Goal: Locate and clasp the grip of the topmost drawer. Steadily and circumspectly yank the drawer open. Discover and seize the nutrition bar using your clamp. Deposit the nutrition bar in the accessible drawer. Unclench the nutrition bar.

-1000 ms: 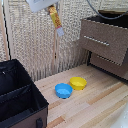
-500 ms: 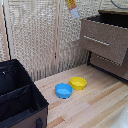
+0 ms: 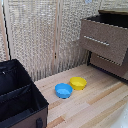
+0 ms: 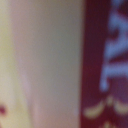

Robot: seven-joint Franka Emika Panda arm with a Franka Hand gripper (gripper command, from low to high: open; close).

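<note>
1. Woven pale screens [image 3: 45,35] back the scene, and a light wooden surface [image 3: 95,102] runs across the foreground.
2. On the exterior view's right stands the dark brown dresser [image 3: 117,62], its topmost drawer [image 3: 102,42] pulled out, the silver bar handle [image 3: 96,41] across its flat front.
3. A lower drawer [image 3: 110,65] sits below it, not pulled out as far.
4. A blue bowl [image 3: 63,90] and a yellow bowl [image 3: 78,83] rest on the surface, touching or nearly so.
5. A black bin [image 3: 17,97] fills the exterior view's lower left.
6. The tool does not show in the exterior view, so places relative to the tool cannot be given.
7. The wrist view is blurred: a pale tan band beside a dark red printed wrapper [image 4: 102,65] with light lettering, very close to the lens, probably the nutrition bar.
8. The tool is clenched on the nutrition bar.
</note>
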